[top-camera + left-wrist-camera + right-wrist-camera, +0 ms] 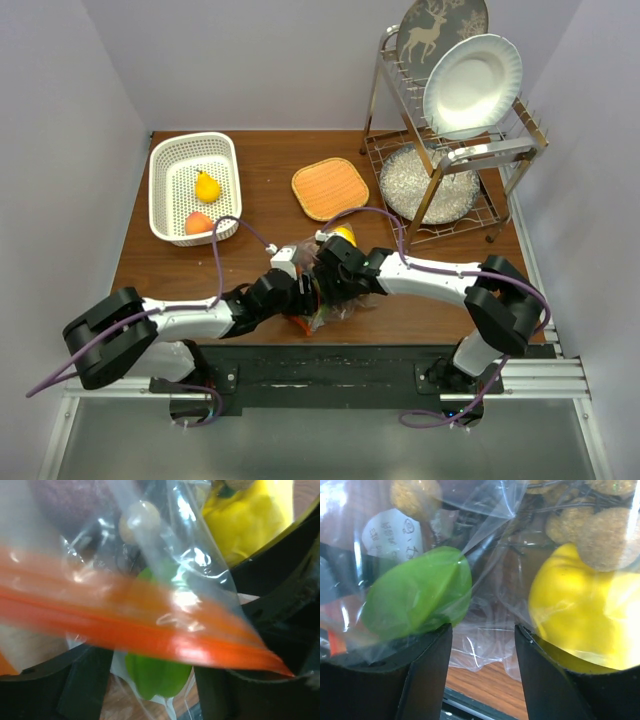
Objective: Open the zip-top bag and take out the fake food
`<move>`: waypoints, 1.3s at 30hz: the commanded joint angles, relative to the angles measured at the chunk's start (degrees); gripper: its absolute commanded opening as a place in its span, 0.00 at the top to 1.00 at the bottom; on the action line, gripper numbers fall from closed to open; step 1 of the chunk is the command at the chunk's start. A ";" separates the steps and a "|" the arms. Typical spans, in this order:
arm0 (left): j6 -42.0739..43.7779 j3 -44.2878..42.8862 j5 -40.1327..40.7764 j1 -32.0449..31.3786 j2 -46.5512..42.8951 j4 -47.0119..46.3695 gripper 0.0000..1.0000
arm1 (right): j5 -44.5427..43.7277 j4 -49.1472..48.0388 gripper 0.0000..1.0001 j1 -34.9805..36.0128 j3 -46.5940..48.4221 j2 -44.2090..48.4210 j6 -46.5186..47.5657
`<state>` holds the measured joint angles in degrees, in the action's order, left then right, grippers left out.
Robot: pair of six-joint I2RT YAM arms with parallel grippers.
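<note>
Clear crinkled bag (485,640), orange zipper strip (150,635), holds green and yellow fake food (417,592); its sticker (390,532) is illegible. Both the left hand (155,680) and right hand (482,675) gape.

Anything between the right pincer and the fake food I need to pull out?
Yes: the clear crinkly zip-top bag. In the right wrist view its film covers the green plastic piece and the yellow plastic fruit above the open right pincer. In the left wrist view its orange-red zipper strip crosses in front of the green piece.
</note>
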<state>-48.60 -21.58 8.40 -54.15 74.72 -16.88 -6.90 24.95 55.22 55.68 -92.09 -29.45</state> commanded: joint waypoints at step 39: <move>1.62 -35.71 18.49 10.71 -25.24 72.80 0.69 | -6.38 -0.78 0.60 -1.96 -0.40 9.30 0.71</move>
<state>-55.02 -50.09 20.67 -50.35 50.59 53.84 -13.76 25.58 53.49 53.93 -85.91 -30.02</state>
